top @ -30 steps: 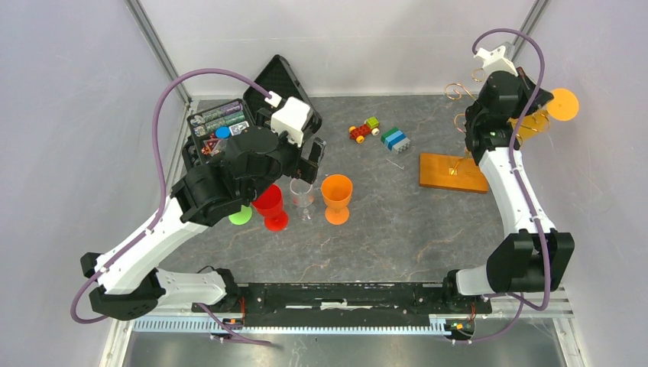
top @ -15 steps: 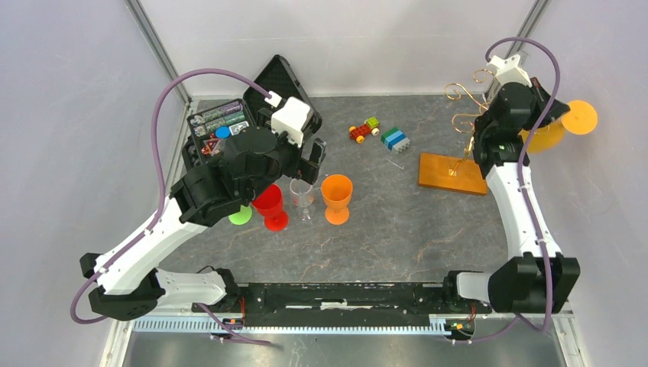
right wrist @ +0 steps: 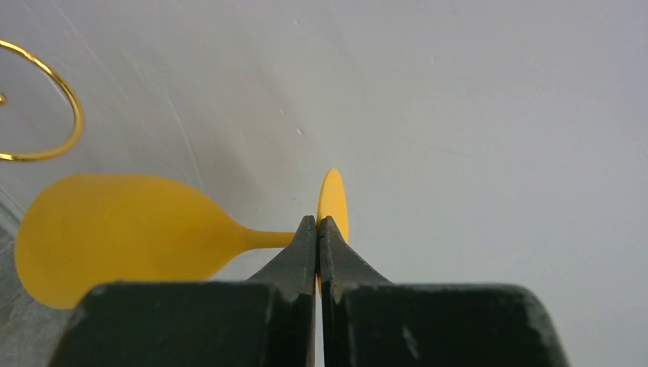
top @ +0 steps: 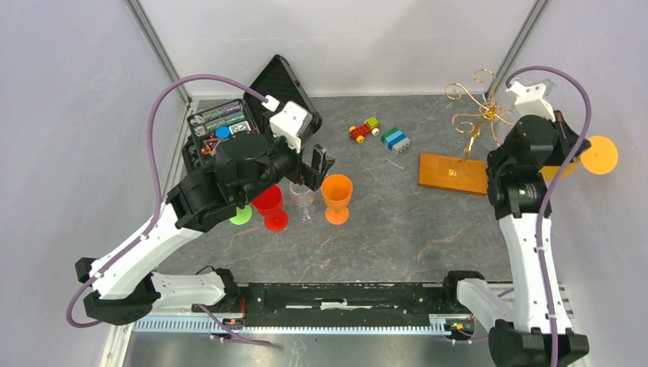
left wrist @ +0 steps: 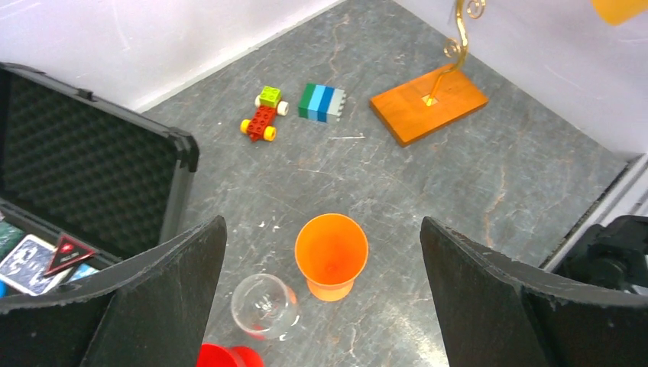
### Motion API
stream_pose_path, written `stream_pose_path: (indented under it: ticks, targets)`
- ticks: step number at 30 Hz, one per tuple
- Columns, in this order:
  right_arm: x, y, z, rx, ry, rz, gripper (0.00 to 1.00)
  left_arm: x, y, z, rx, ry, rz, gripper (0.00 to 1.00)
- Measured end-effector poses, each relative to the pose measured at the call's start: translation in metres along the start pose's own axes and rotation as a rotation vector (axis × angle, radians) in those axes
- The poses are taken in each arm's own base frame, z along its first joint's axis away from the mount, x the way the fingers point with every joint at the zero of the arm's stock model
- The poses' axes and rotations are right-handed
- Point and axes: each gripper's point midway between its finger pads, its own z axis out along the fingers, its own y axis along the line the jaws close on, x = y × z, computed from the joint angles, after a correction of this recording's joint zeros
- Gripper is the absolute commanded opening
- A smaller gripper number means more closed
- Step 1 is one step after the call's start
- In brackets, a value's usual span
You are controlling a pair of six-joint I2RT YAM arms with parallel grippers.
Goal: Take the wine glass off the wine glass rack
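Observation:
The wine glass [top: 601, 155] is yellow-orange plastic. It lies sideways in the air, to the right of the wine glass rack and clear of it. My right gripper [top: 575, 157] is shut on its stem next to the foot. In the right wrist view the fingers [right wrist: 317, 223] pinch the stem, with the bowl [right wrist: 115, 237] to the left and the foot [right wrist: 333, 200] just behind. The rack's gold wire tree [top: 480, 107] stands on its wooden base [top: 452, 173], with one curl [right wrist: 53, 115] in the right wrist view. My left gripper [left wrist: 321, 222] is open and empty above the cups.
An orange cup [top: 336, 197], a clear glass [top: 302, 200] and a red cup [top: 270, 206] stand mid-table under the left gripper. An open black case [top: 229, 130] sits at back left. A toy car [top: 364, 128] and a blue-green block [top: 396, 138] lie near the back. The right wall is close to the held glass.
My right arm has swung right and nearer with the glass, carrying it from the rack's arms out towards the right wall. The left arm shifted only slightly.

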Motion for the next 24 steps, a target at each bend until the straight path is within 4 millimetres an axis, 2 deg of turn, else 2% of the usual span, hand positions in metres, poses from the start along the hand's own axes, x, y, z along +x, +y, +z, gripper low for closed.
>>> stream_pose_path:
  ticks: [7,10,11,13,16,19,24]
  targets:
    - [0.014,-0.019,-0.022,-0.102,-0.024,0.089,0.00,0.000,-0.029,0.002,0.142,-0.003,-0.071,1.00]
    - [0.015,-0.033,-0.034,-0.161,-0.070,0.173,0.00,-0.002,-0.043,0.004,0.206,-0.004,-0.106,1.00]
    - [0.014,-0.045,-0.047,-0.211,-0.129,0.266,0.00,0.003,-0.056,0.012,0.258,0.019,-0.130,1.00]
    - [0.013,-0.047,-0.053,-0.239,-0.166,0.304,0.00,0.005,-0.059,0.014,0.267,0.029,-0.135,1.00]
    - [0.013,-0.041,-0.068,-0.336,-0.246,0.351,0.00,0.009,-0.067,0.016,0.298,0.050,-0.160,1.00]
    - [0.006,-0.027,-0.083,-0.446,-0.328,0.392,0.00,0.005,-0.075,0.015,0.338,0.043,-0.194,1.00]
    - [-0.018,0.023,-0.107,-0.693,-0.442,0.432,0.00,-0.006,-0.093,0.016,0.418,0.024,-0.278,1.00]
